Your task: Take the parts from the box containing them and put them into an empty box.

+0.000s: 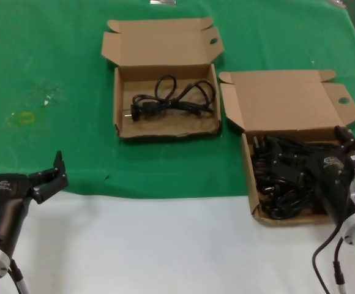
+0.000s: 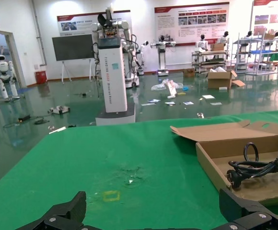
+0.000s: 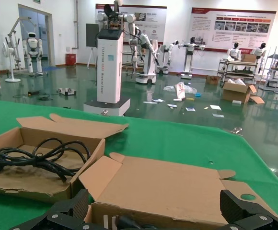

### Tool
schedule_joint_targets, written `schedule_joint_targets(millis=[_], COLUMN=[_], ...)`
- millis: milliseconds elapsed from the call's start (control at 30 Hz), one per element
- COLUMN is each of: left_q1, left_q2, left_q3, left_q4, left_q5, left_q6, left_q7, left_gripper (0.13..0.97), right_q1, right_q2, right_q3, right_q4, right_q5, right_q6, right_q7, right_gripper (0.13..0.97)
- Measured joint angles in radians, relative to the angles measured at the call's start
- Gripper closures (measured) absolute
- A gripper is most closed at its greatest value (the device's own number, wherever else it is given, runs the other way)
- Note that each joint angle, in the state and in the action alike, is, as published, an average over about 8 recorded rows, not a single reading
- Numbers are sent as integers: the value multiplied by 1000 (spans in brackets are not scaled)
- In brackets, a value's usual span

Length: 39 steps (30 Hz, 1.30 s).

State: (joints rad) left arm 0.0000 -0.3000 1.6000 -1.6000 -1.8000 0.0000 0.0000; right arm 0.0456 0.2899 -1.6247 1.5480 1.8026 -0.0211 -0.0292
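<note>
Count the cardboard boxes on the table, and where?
2. One box sits on the green cloth at centre, holding a single black cord. The other box is near the right end effector, filled with tangled cords.

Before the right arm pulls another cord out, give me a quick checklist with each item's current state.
1. Right tool over the full box: ok, above the cords.
2. Right tool closed on a cord: not yet, it is open.
3. Receiving box open: ok, lid folded back.
4. Room in the receiving box: ok, only one cord lies inside.
5. Left tool out of the way: ok, open, at the table's near left edge.
</note>
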Motion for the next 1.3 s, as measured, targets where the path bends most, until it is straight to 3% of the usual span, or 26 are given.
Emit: schedule_joint_targets(millis=[1300], left_q1=[0], left_q2=[0], left_q3=[0], left_q4=[0], left_q5=[0], left_q6=[0], left_q7=[0], left_gripper=[132], right_q1=[0], right_q2=[0], right_q3=[0], right_q4=[0], right_q5=[0], right_q6=[0], right_q7=[0], right_gripper=[129])
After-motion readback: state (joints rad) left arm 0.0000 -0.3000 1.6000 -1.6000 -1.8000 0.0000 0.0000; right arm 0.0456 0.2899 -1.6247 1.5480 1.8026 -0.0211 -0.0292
